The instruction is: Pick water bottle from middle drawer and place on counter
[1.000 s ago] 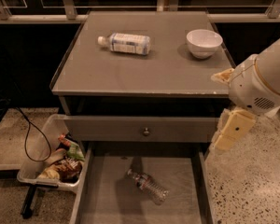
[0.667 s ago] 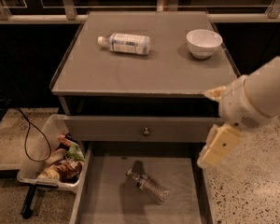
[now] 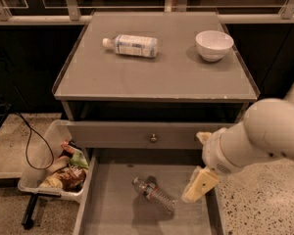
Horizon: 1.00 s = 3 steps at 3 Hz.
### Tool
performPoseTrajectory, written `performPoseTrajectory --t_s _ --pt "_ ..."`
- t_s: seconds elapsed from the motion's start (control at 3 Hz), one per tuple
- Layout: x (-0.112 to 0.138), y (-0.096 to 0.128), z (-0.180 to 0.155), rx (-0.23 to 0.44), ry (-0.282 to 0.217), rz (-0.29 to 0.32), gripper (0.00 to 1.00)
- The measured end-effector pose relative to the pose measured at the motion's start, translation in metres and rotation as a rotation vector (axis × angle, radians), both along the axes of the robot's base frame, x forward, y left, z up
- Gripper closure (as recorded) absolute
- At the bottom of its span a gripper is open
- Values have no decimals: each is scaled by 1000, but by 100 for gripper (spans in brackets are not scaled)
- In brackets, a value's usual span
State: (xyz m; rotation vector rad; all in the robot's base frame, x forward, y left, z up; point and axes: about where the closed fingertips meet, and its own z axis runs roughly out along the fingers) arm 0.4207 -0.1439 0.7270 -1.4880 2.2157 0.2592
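Note:
The water bottle (image 3: 154, 194) lies on its side on the floor of the open middle drawer (image 3: 112, 209), cap toward the upper left, reddish band near the neck. My gripper (image 3: 200, 184) hangs at the end of the white arm over the drawer's right side, just right of the bottle's base and not touching it. The counter (image 3: 157, 67) is the flat grey top of the cabinet above.
A fatter bottle with a white-and-blue label (image 3: 132, 45) lies on the counter at the back left, and a white bowl (image 3: 214, 44) stands at the back right. A drawer front with a round knob (image 3: 153, 138) sits above the open drawer. A clear bin of snack packets (image 3: 59, 168) stands on the floor at left, beside a black cable (image 3: 32, 141).
The arm has swung left and down, bringing the gripper from beside the cabinet's right edge to low over the open drawer near the bottle. The bottle has not moved.

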Motion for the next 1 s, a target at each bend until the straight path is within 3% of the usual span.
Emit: performPoseTrajectory --t_s 0.33,1.0 --pt "6 3 -72 53 79 -42 0" --pt "5 6 -78 65 89 -24 0"
